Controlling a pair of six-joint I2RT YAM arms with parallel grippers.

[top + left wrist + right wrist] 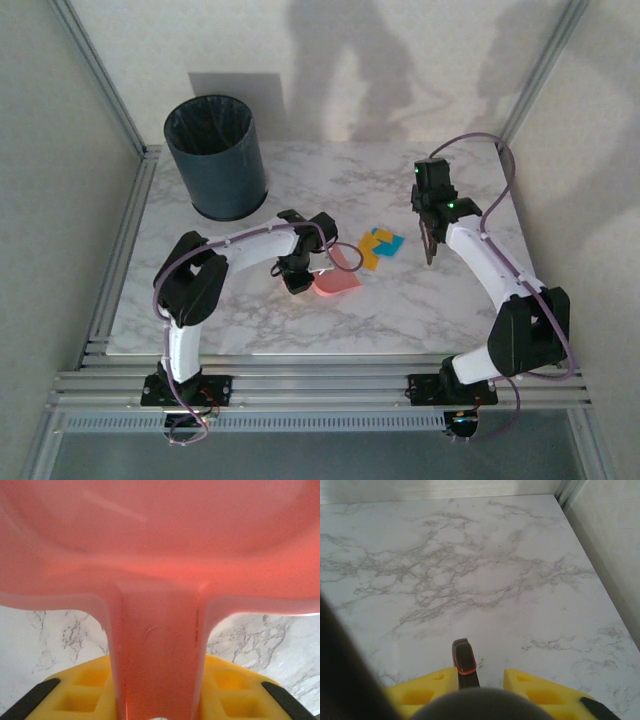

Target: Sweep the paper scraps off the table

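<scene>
1. Room: plain pale walls (300, 60) on 3 sides, w/ soft grey shadows on the back one.
2. Table (400, 300): big white top w/ grey marble lines, smooth & a bit shiny. Silver metal rails (320, 385) run along the near edge & up the left side.
3. Bin (215, 160): dark, round, w/ a black bag inside. It stands upright at the far left of the table, well apart from the paper.
4. Left arm (250, 245): white & black, bent over the middle of the table, w/ a thin purple cable along it.
5. Right arm (490, 265): same look, reaching up the right side. A small green light (451, 206) glows near its wrist.
6. Dustpan (338, 283): pink plastic, low at the table mid, just left of the paper. In the left wrist view it looks see-thru pink.
7. Left gripper (303, 277): jaws clenched on the dustpan handle, yellow pads on both sides of it.
8. Right gripper (480, 680): jaws clenched on a dark tool (464, 660) w/ an orange edge, which pokes out between the yellow pads. Can't tell what kind of tool. It hangs above bare marble, just right of the paper.
9. Paper scraps (381, 245): small flat bits, orange-yellow & teal-blue, in one little heap at the table mid, between the dustpan & the right gripper.
</scene>
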